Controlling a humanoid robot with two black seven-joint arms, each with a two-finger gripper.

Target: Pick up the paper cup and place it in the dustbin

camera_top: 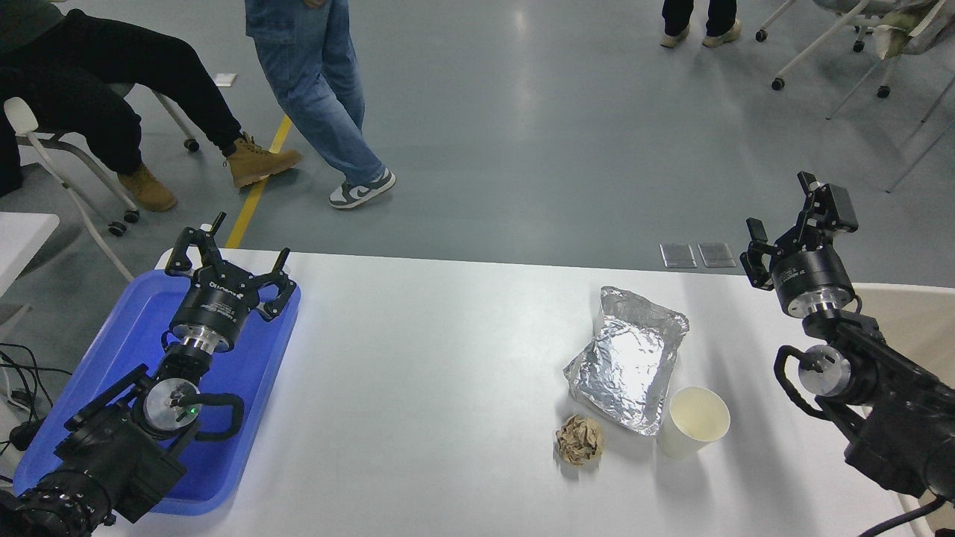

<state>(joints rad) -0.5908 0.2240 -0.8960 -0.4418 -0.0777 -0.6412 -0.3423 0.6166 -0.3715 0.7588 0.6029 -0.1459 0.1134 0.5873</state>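
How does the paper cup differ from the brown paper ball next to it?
The paper cup is smooth, cream-white and stands upright with its mouth open; the paper ball is brown, crumpled and closed on itself. The cup looks clearly larger than the ball. The cup touches the foil tray; the ball lies just clear of it. Both rest untouched on the white table.

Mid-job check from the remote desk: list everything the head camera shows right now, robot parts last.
paper cup: one, cream-white, upright, near table edge, right of centre.
foil tray: one, crinkled silver, just behind and left of the cup.
paper ball: one, crumpled brown, left of the cup.
blue tray: one, table's left end.
dustbin: one, beige, partly seen at right edge behind the right arm.
table: one, white.
people: three partly seen on the grey floor beyond; one seated, far left.
left pincer: black, open, over the blue tray.
right pincer: black, open, raised over the table's right end.
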